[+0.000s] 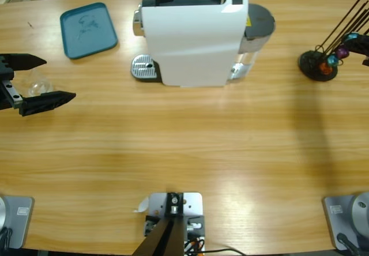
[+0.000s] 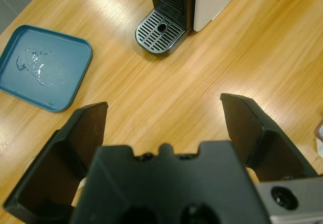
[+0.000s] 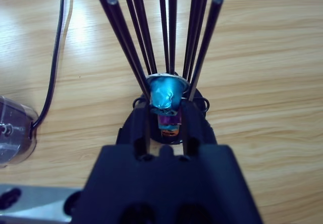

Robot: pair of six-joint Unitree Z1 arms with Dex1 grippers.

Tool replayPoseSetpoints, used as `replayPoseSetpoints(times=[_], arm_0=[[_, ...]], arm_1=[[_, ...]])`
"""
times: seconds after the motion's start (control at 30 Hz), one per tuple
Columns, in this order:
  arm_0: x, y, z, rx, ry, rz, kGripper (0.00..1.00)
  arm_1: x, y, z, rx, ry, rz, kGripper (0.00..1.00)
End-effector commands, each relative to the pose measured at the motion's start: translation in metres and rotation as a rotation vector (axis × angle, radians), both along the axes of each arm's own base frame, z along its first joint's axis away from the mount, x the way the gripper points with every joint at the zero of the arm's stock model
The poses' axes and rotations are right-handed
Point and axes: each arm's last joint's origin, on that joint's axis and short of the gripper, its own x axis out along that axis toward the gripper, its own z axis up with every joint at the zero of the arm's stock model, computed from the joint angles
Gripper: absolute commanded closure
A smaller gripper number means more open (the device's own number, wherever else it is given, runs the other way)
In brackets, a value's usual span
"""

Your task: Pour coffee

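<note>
One glossy blue foil capsule [image 3: 168, 94]

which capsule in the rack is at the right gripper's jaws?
The blue capsule, topmost in the capsule rack; the purple and orange ones sit below it.

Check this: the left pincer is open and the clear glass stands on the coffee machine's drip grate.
One thing is wrong. The left pincer is open, but the clear glass is not on the drip grate of the coffee machine. The high view shows it between that pincer's jaws, far to the left of the machine.
</note>
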Motion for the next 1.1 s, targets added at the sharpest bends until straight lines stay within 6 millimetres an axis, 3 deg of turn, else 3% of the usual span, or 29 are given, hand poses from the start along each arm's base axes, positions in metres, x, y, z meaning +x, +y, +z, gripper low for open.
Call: replayPoseSetpoints(times=[0.03, 0.13, 0.6, 0.9, 1.1], arm_0=[[0.003, -0.005, -0.006, 0.020, 0.019, 0.008, 0.032], [0.003, -0.005, -0.006, 0.015, 0.022, 0.013, 0.032], [0.003, -0.006, -0.011, 0.022, 0.042, 0.017, 0.032], [0.007, -0.010, -0.014, 0.028, 0.051, 0.016, 0.032], [0.006, -0.011, -0.014, 0.027, 0.052, 0.011, 0.032]], arm_1=[[-0.002, -0.003, -0.013, -0.008, 0.046, -0.001, 0.911], [-0.004, -0.003, -0.012, -0.009, 0.033, -0.006, 0.997], [-0.019, -0.005, 0.010, 0.008, -0.066, -0.022, 1.000], [-0.028, -0.006, 0.066, 0.004, -0.165, -0.038, 1.000], [-0.053, -0.005, 0.101, 0.005, -0.221, -0.038, 1.000]])
